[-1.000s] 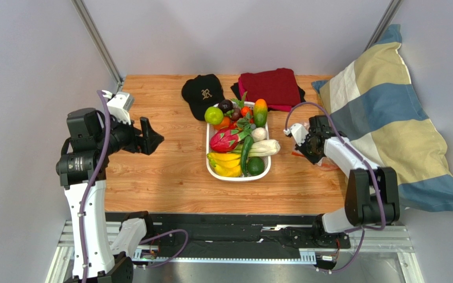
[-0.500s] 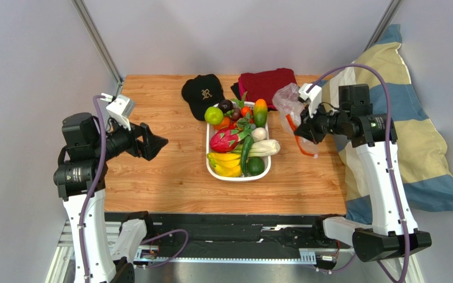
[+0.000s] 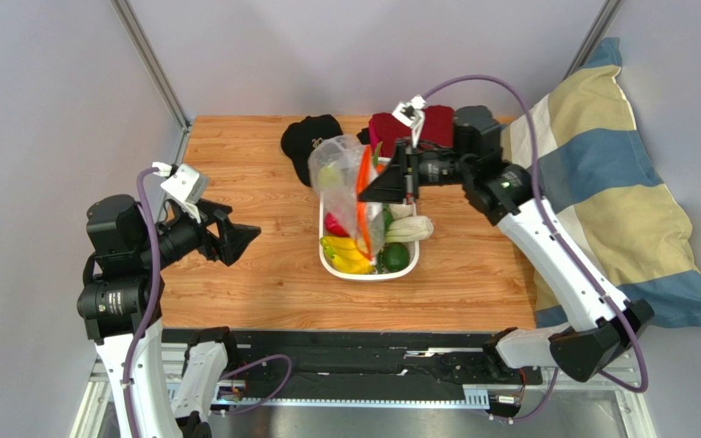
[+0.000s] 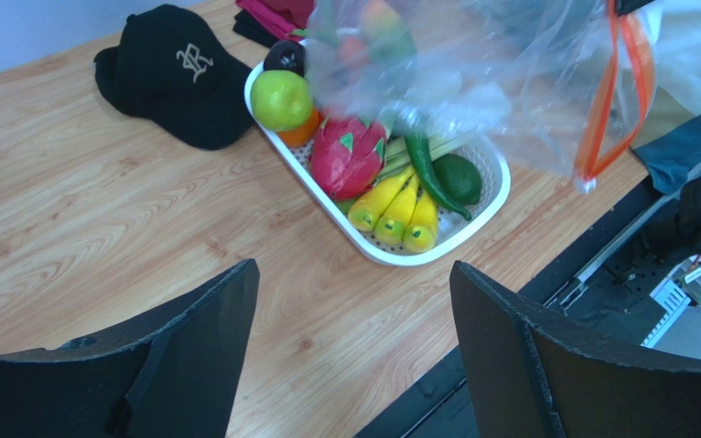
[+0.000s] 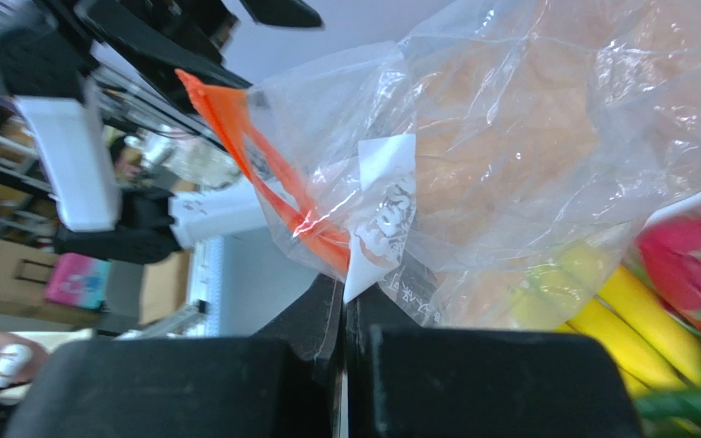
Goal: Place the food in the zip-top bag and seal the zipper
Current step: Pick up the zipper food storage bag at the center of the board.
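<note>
One zip-top bag (image 3: 336, 166) dangles above basket (image 3: 368, 276), pinched in R end effector (image 3: 363, 193).

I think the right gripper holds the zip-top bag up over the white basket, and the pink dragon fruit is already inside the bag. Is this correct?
Not quite. The pink dragon fruit lies in the white basket, outside the zip-top bag, as the left wrist view shows. The right gripper does hold the bag up over the basket.
</note>
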Tool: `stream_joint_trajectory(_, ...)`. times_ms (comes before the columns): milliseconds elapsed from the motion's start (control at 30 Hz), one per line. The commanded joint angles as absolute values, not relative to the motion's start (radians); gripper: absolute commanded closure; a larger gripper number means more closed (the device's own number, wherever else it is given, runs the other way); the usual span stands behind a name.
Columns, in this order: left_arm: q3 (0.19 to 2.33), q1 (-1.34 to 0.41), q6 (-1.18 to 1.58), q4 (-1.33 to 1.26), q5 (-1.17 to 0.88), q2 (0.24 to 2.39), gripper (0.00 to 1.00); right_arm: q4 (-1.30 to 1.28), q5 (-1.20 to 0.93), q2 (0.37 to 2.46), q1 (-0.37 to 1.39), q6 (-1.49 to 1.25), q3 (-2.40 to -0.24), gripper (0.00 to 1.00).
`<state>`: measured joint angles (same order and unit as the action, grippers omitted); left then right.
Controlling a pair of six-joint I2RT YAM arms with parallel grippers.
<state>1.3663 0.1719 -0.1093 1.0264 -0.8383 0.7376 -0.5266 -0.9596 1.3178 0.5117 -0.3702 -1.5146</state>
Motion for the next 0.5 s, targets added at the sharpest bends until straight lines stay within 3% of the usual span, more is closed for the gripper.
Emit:
stream_joint_trajectory(0,1.325,0.176,-0.072,0.965,-0.888,0.707,0.19,-0.071,-0.888,1.406,0.624,-0.777,-1.509,1.00)
stream_joint_trajectory(300,1.135,0.176,-0.046,0.803,-0.792,0.660,0.25,0.192,-0.742,1.713,0.703,-0.989,-1.702,1.00)
stream_joint_trajectory(467,1.178,0.176,-0.100,0.756,-0.768,0.704,0.26,0.028,-0.879,1.796,0.761,-0.734,-1.790,1.00)
